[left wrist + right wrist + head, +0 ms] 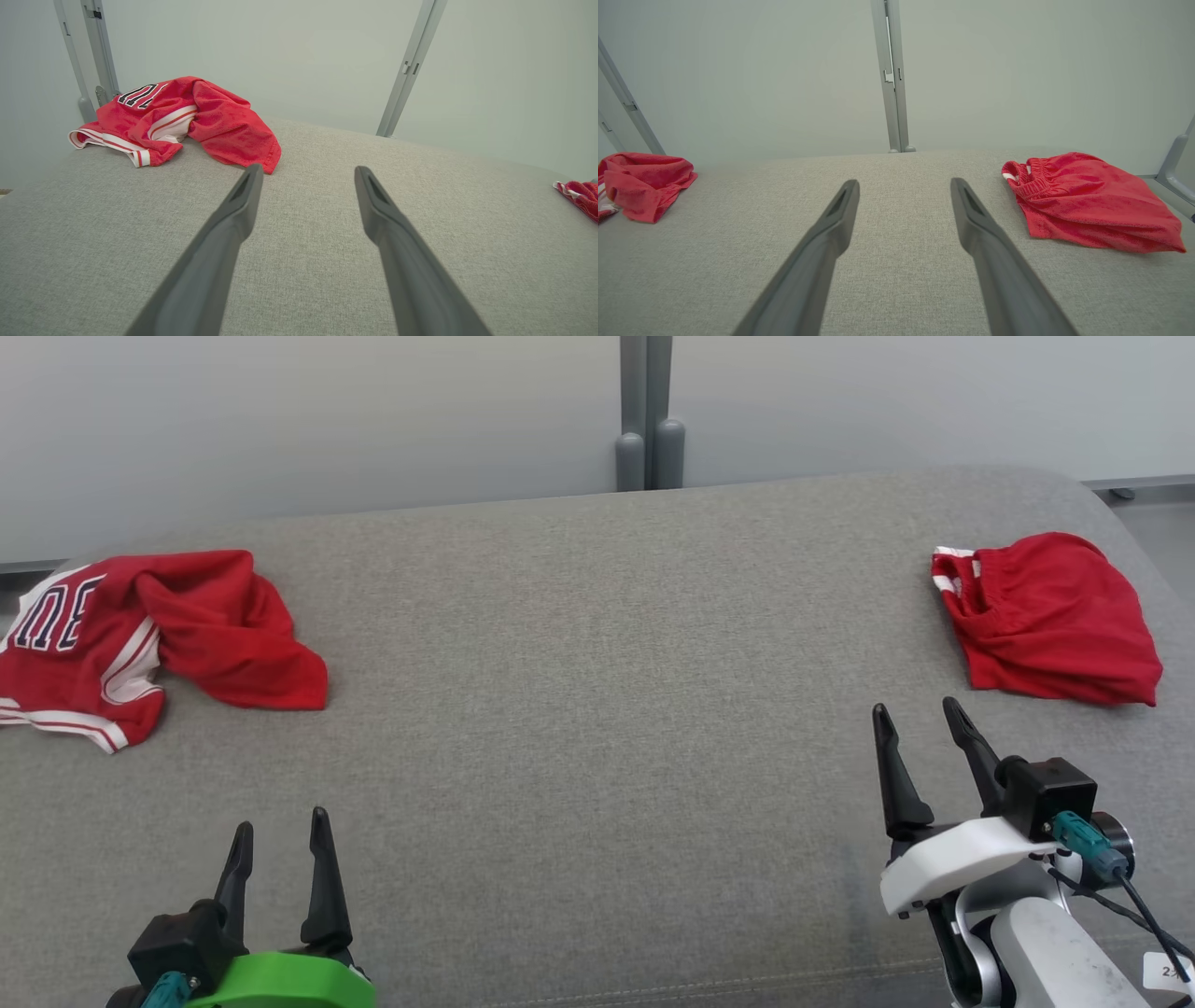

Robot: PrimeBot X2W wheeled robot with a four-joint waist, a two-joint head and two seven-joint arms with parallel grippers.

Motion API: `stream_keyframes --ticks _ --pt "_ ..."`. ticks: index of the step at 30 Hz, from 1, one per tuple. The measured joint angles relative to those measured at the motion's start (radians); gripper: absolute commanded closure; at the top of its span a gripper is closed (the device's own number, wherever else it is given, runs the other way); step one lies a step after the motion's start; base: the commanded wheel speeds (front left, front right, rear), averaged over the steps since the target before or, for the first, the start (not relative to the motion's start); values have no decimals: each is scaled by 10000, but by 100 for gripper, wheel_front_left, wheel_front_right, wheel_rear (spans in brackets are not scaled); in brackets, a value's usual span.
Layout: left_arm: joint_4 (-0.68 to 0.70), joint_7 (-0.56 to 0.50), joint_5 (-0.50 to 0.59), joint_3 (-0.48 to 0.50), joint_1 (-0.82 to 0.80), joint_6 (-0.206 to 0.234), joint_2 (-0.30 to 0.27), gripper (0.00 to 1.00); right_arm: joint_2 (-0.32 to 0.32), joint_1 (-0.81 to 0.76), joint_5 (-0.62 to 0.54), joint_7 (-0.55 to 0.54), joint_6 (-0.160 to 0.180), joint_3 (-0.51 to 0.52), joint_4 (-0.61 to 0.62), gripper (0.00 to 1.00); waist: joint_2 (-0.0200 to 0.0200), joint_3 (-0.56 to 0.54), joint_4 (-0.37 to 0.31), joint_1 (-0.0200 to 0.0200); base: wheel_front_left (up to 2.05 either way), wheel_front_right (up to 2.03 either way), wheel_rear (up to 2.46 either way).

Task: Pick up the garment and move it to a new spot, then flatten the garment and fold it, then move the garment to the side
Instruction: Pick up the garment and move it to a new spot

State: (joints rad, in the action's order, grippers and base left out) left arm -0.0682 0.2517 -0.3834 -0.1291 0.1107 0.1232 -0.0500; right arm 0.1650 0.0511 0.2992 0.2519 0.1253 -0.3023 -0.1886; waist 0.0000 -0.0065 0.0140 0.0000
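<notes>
On the grey fabric-covered tabletop point(597, 728), two red garments are lying well apart: a crumpled jersey point(149, 635) at the far left and a smaller, bunched pair of shorts point(1046, 616) at the far right. Which of them the task means is not showing. Both are looking light, soft and limp, likely to sag and drag on the rough cloth beneath rather than slide. A pinch on a raised fold or a firmer edge is therefore looking wisest: the jersey's striped hem, or the shorts' gathered waistband. The right end effector point(914, 704) is sitting near the shorts, and the left end effector point(282, 819) is sitting well back from the jersey. Both are standing with fingers apart, holding nothing. The head view is giving both garments and both arms together. The left wrist view is adding the jersey's dark lettering and its nearest red flap, while the right wrist view is revealing the waistband point(1029, 182) with its elastic gathers.
</notes>
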Motion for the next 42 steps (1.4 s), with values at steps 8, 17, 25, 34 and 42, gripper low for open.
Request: stream_keyframes --ticks 8,17,25,34,42 --pt "148 0 27 393 -4 0 17 0 -134 15 -27 0 -115 -435 56 0 0 -17 886 0 0 0 0" --pt "332 0 203 646 30 0 19 0 -284 105 -40 0 -372 -800 -35 0 0 -88 2094 0 0 0 0" --pt "151 0 228 288 71 0 19 0 -303 99 -38 0 -355 -633 -113 0 0 -160 3072 0 0 0 0" --pt "67 0 247 244 228 0 23 0 -370 81 -117 0 -339 -685 -117 0 0 -221 4030 0 0 0 0" --pt "46 0 247 121 267 0 23 0 -345 81 -209 -8 -268 -692 -109 0 0 -46 3890 0 0 0 0"
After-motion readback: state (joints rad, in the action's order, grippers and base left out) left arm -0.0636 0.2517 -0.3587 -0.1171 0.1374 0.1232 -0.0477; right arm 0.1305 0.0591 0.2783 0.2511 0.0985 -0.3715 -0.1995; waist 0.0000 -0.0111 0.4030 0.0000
